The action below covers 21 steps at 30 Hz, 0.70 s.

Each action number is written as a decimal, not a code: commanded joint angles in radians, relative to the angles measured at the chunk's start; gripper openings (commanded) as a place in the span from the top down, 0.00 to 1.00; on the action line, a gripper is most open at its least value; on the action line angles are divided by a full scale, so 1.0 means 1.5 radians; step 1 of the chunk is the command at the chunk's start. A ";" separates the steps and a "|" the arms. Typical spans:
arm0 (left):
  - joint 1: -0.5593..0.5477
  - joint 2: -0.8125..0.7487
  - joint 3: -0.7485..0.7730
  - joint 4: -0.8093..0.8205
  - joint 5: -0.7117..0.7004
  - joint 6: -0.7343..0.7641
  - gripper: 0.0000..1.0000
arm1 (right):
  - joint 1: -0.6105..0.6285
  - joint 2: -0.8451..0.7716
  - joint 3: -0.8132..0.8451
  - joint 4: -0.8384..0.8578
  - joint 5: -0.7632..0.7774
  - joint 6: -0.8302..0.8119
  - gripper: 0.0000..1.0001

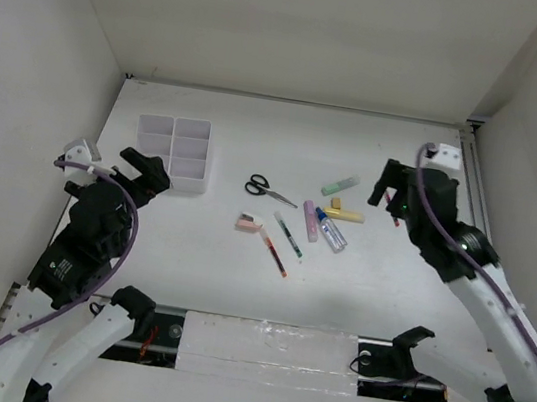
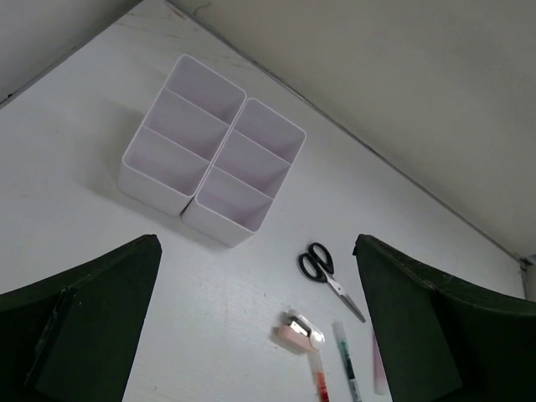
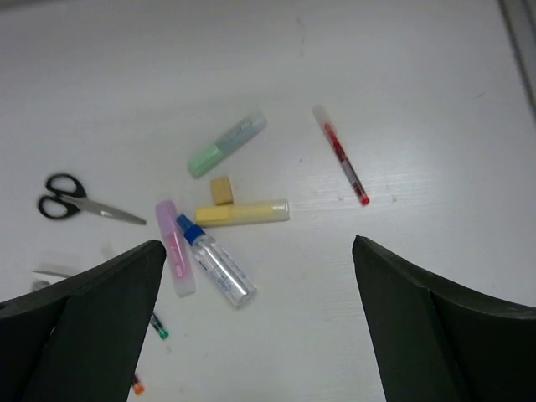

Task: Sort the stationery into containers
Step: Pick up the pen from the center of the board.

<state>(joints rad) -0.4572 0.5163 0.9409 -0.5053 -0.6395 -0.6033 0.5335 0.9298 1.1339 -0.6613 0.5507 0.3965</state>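
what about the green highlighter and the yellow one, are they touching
Apart. The right wrist view shows a strip of bare table between the green highlighter and the yellow highlighter.

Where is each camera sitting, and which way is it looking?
Top camera: high above, behind the robot, facing down at the whole table; the left claw and right claw both show, open.
Left wrist camera: rides behind the left claw, facing forward and down at the white tray; its dark fingers show at both sides.
Right wrist camera: rides behind the right claw, facing down at the yellow highlighter; its own fingers show.
Shared: both wrist cameras see the scissors.
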 commanded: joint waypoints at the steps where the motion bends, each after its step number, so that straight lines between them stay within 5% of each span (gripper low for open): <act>1: 0.001 0.028 0.003 0.013 0.040 0.020 0.00 | -0.024 0.051 -0.039 0.054 -0.080 -0.008 0.00; 12: 0.001 0.075 0.003 0.041 0.135 0.063 0.00 | -0.300 0.312 -0.022 0.176 -0.332 -0.068 0.02; 21: 0.001 0.047 -0.004 0.055 0.170 0.076 0.00 | -0.369 0.522 0.076 0.126 -0.378 -0.126 0.09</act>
<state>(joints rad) -0.4572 0.6029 0.9405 -0.4702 -0.4061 -0.5106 0.0002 1.6756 1.1984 -0.4812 0.0387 0.2550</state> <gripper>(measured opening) 0.997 0.915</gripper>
